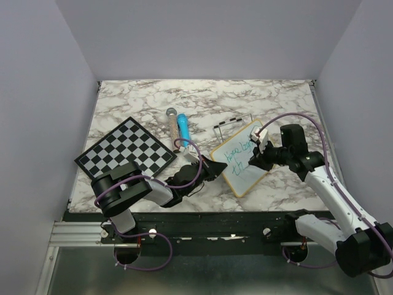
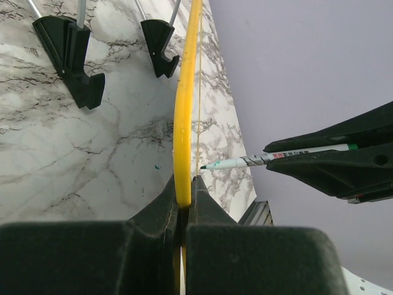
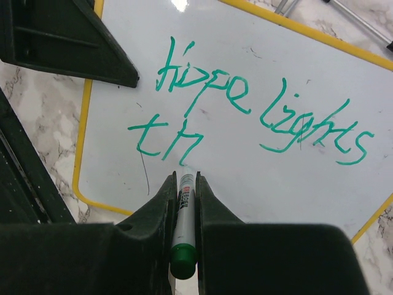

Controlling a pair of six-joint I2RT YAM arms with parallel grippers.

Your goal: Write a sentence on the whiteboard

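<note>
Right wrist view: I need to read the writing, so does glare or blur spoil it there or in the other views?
Right wrist: the green writing on the whiteboard is sharp, with one small glare spot at the top edge, clear of the letters. Left wrist: board edge-on, left fingers soft. Top external: writing too small to read.

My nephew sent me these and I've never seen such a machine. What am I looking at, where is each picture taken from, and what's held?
Two robot arms are bolted to a marble table. One picture looks down from above; the other two come from a camera on each wrist. On the table lie a chessboard, a blue pen and a tan pen. The left claw pinches the edge of a whiteboard; the right claw holds a green marker to it, where "hope lights" and "th" are written.
</note>
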